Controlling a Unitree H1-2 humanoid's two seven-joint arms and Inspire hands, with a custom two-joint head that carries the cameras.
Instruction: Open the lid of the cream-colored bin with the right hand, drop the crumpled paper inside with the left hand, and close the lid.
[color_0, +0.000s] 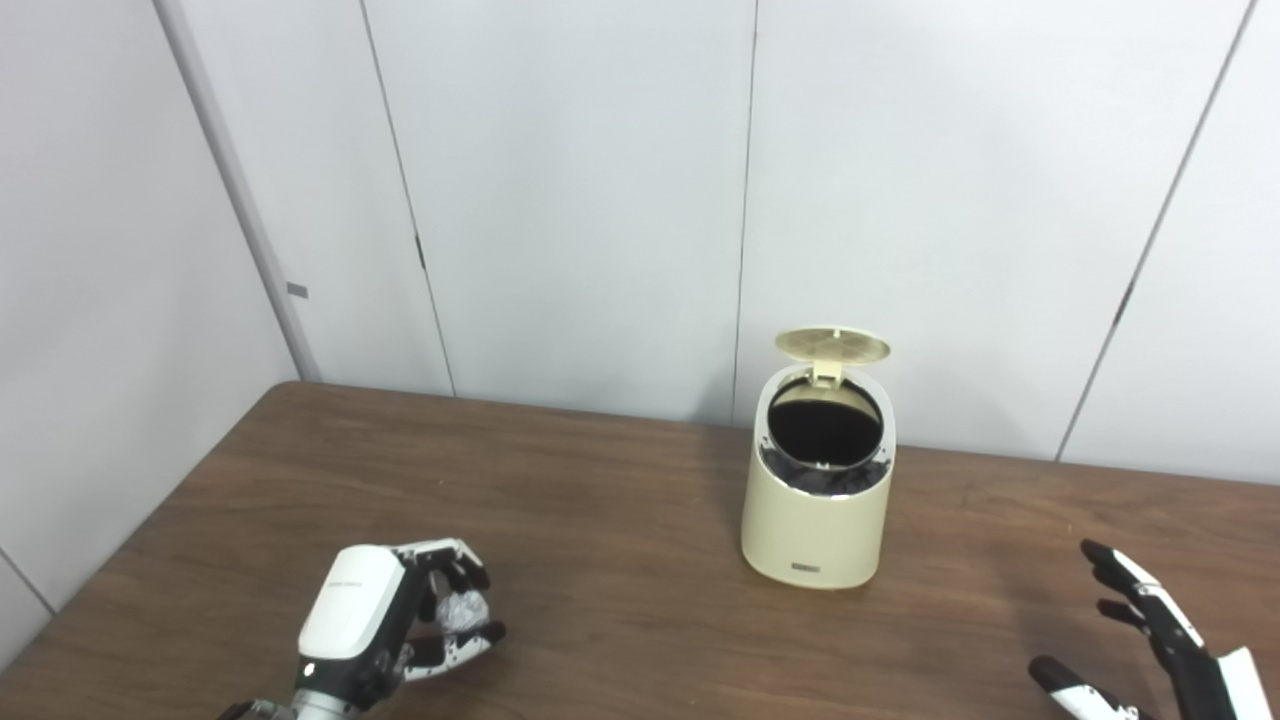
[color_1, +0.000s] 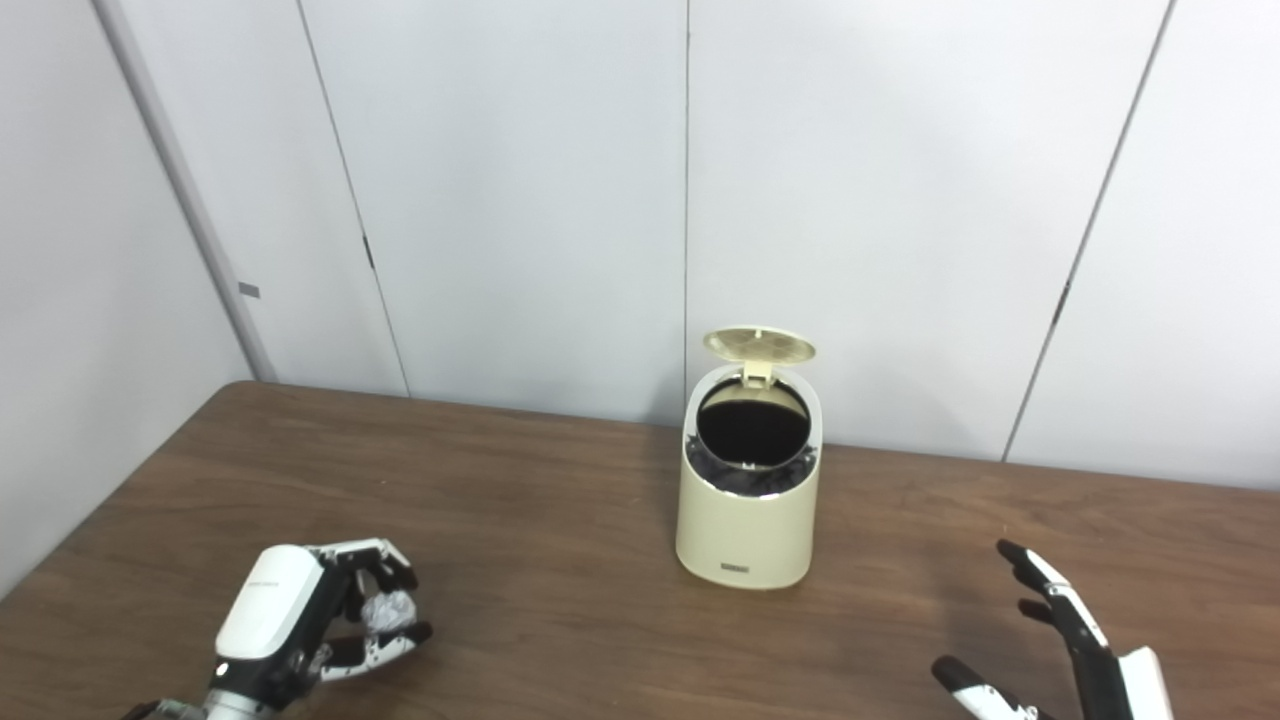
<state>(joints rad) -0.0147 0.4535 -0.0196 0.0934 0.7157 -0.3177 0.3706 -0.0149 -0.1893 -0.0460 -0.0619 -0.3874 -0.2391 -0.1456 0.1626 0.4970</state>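
Note:
The cream-colored bin (color_0: 815, 520) stands on the brown table near the back wall, right of the middle. Its round lid (color_0: 832, 345) is flipped up behind the dark opening, which shows a black liner. At the front left, my left hand (color_0: 400, 620) is curled around the crumpled paper (color_0: 461, 610), a small white-grey ball between fingers and thumb, low over the table. My right hand (color_0: 1150, 640) is at the bottom right corner, open with fingers spread, well to the right of the bin and touching nothing.
The wooden table (color_0: 600, 520) ends at a white panelled wall (color_0: 600, 200) close behind the bin. The table's left edge runs diagonally past my left hand.

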